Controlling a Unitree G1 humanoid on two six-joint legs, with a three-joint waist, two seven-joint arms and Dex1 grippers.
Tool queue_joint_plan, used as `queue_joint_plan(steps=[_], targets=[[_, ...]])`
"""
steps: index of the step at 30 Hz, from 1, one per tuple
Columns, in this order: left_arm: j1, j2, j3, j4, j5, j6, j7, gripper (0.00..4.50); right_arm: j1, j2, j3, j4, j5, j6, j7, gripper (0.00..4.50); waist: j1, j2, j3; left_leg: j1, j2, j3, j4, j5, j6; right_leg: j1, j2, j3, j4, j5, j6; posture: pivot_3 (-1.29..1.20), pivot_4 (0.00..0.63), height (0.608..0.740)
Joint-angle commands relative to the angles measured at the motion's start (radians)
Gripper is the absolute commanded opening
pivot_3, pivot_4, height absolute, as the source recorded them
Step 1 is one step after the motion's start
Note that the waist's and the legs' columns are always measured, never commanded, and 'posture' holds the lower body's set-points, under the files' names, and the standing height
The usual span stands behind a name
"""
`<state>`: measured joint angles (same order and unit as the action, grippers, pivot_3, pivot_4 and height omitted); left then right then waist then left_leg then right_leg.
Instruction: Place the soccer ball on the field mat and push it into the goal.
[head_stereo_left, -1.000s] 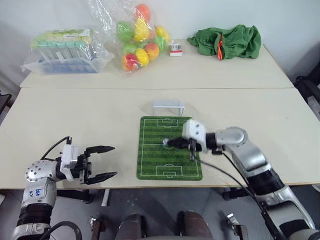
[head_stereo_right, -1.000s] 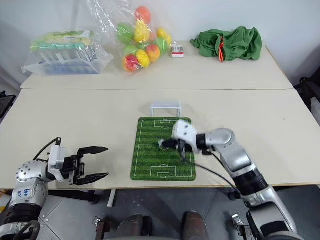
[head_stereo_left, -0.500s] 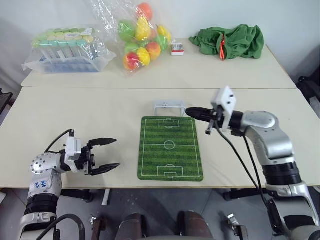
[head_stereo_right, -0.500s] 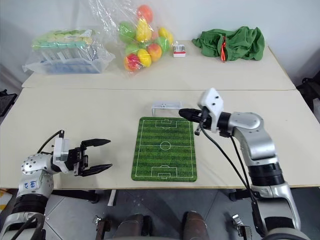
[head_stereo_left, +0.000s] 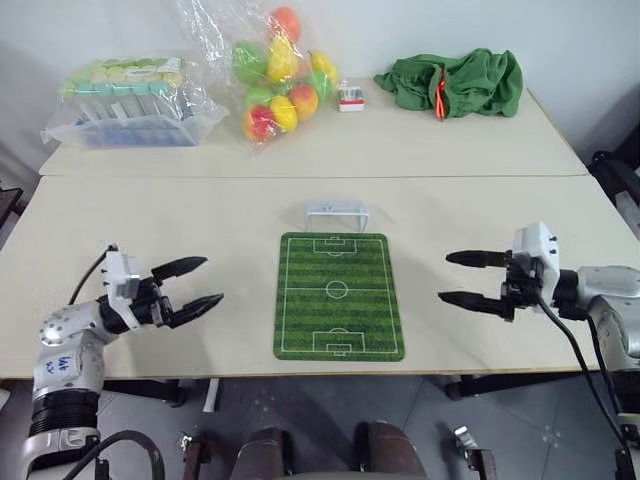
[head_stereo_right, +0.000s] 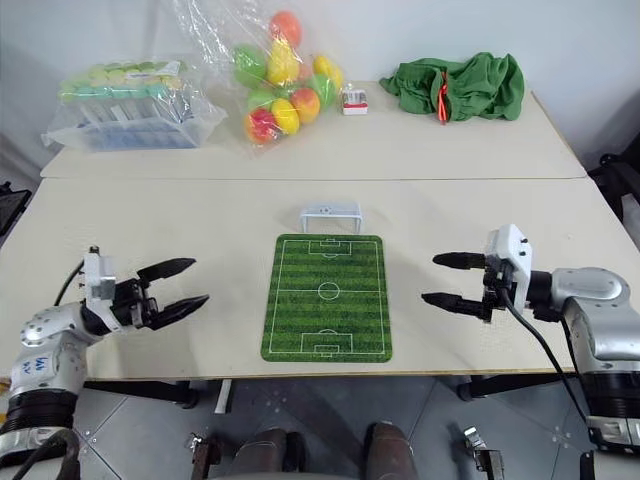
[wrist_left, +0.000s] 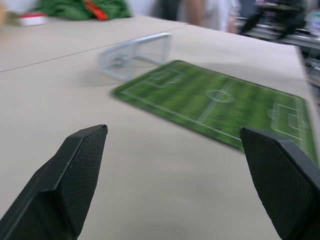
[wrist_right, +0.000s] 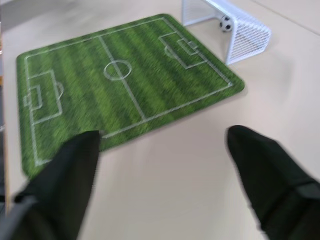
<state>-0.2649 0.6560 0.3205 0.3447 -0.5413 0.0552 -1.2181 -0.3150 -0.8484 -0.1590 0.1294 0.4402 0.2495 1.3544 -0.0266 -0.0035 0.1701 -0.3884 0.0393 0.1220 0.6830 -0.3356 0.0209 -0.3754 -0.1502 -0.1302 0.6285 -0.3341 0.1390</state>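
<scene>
The green field mat (head_stereo_left: 338, 295) lies flat in the middle of the near table. Just beyond its far end stands the small white goal (head_stereo_left: 336, 211). In the right wrist view the tiny black-and-white soccer ball (wrist_right: 226, 23) rests inside the goal (wrist_right: 240, 35), off the mat (wrist_right: 115, 85). My right gripper (head_stereo_left: 445, 277) hovers open to the right of the mat and points toward it, with nothing between its fingers. My left gripper (head_stereo_left: 212, 280) is open and empty left of the mat. It faces the mat (wrist_left: 220, 100) and the goal (wrist_left: 134, 52).
On the far table are a plastic bag of coloured fruit (head_stereo_left: 280, 70), a clear box of tubes (head_stereo_left: 130, 100), a small red and white item (head_stereo_left: 350, 97) and a bunched green cloth (head_stereo_left: 455, 82). A seam (head_stereo_left: 300, 177) runs between the two tables.
My right gripper swept from the mat's middle up past the goal, then drew back to the right and opened. The ball has left the mat. My left gripper shifted slightly outward.
</scene>
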Motion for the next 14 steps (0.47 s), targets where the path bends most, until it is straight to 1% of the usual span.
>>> queue_joint_plan(steps=[1,4,10,14], targets=[[0.040,0.013,0.024,-0.094,-0.020,0.036,0.035,4.50,0.025,-0.028,-0.044,-0.019,0.015,-0.022,0.009,4.48,0.000,0.000,0.000,0.000,0.000,0.000,0.000,0.000,0.000,0.000,0.000,0.000,0.000,0.000,0.000,0.00,0.150,0.740],[0.075,0.017,0.034,-0.140,-0.024,0.071,0.058,4.50,0.073,-0.041,-0.063,-0.033,0.019,-0.028,0.007,4.48,0.001,0.000,0.000,0.000,0.003,0.000,0.000,0.000,0.000,0.000,0.000,0.000,0.000,0.000,0.000,0.00,0.150,0.740],[0.127,0.036,0.045,-0.164,-0.006,0.071,0.069,4.50,0.145,-0.043,-0.096,-0.073,0.023,-0.017,-0.030,4.48,0.002,0.000,0.000,0.000,0.003,0.000,0.001,0.000,0.000,0.000,0.000,0.000,0.000,0.000,0.000,0.00,0.150,0.740],[0.132,0.042,0.053,-0.170,-0.009,0.086,0.099,4.50,0.191,-0.014,-0.104,-0.105,0.021,-0.008,-0.089,4.48,0.005,0.000,0.000,0.000,0.004,0.000,0.001,0.000,0.000,0.000,0.000,0.000,0.000,0.000,0.000,0.00,0.150,0.740]])
